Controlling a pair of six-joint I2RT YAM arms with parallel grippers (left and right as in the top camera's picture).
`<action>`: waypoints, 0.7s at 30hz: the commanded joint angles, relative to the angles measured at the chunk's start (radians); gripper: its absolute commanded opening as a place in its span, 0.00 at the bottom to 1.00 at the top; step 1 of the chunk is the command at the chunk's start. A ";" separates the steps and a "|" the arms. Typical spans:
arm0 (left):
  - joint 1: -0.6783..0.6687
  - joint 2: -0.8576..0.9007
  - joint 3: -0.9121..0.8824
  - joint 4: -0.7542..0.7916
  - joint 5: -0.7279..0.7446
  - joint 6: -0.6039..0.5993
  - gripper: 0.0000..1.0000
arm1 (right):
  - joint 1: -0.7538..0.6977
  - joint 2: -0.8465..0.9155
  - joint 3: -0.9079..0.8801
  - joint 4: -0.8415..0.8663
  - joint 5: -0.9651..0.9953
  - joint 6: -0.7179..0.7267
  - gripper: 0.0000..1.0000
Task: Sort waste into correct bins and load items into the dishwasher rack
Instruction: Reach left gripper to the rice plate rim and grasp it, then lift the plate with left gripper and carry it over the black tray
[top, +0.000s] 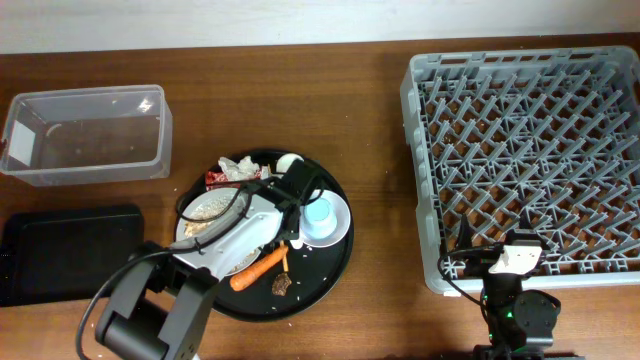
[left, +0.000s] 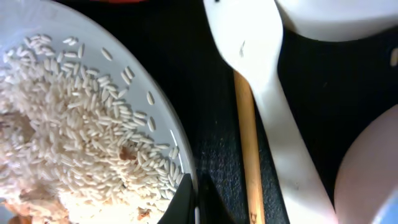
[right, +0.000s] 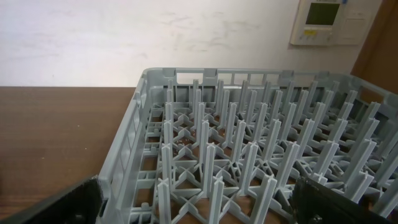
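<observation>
Left gripper (left: 195, 209) is right down at the rim of the white plate (left: 163, 127). The dark fingertips (left: 179, 208) look close together, but honestly I can't tell if they're pinching the rim or just parked beside it.

Just past them on the plate is the rice heap (left: 68, 137): loose pale grains spread thin at the edge, clumped and browner toward the middle, so it'll scatter if the plate tips. To the other side, the wooden stick (left: 249, 143) lies on the round black tray (left: 186, 62) with the white spoon (left: 264, 93) alongside it, touching or nearly so.

My guess is we're at the very start, going for the plate or the stick. The next move needs a clean grip on one thing without dragging its neighbour.

Further out, the clear tub (top: 90, 135) and flat black tray (top: 65, 250) sit to the left, and the carrot (top: 258, 268) lies on the round tray.

Right gripper (right: 199, 210) has its fingers spread wide, holding nothing, at the edge of the grey rack (right: 249, 155).
</observation>
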 joint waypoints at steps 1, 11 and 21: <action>0.002 0.007 0.063 -0.048 -0.027 -0.006 0.01 | -0.001 -0.006 -0.007 -0.003 0.002 -0.003 0.99; 0.002 -0.037 0.160 -0.172 -0.068 -0.006 0.01 | -0.001 -0.006 -0.007 -0.004 0.002 -0.003 0.99; 0.121 -0.234 0.177 -0.195 -0.079 -0.006 0.01 | -0.001 -0.006 -0.007 -0.004 0.002 -0.003 0.99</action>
